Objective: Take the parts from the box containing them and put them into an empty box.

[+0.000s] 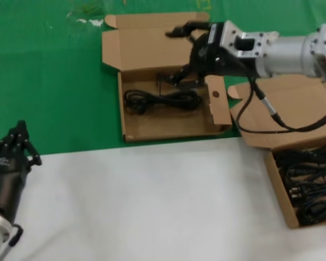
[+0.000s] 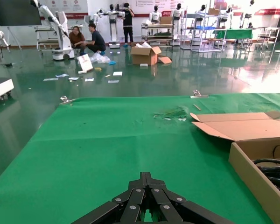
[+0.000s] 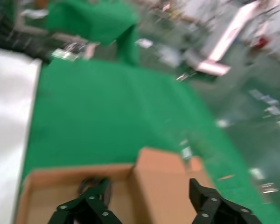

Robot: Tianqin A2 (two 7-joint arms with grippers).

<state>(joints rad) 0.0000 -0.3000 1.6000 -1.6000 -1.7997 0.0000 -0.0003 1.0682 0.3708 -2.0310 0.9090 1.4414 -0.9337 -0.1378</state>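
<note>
Cardboard box (image 1: 136,128), one part (image 1: 162,100) inside, right gripper (image 1: 176,57) above

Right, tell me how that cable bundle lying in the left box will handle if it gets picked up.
The cable bundle is thin looped wire, so it will probably sag either side of a grip. It looks light for its length. Being cinched only mid-length, its loops may splay or snag the box wall. The right gripper hangs open above it.

One cable (image 1: 162,101) in left box (image 1: 131,51); rest (image 1: 309,185) in right box (image 1: 276,182).
</note>
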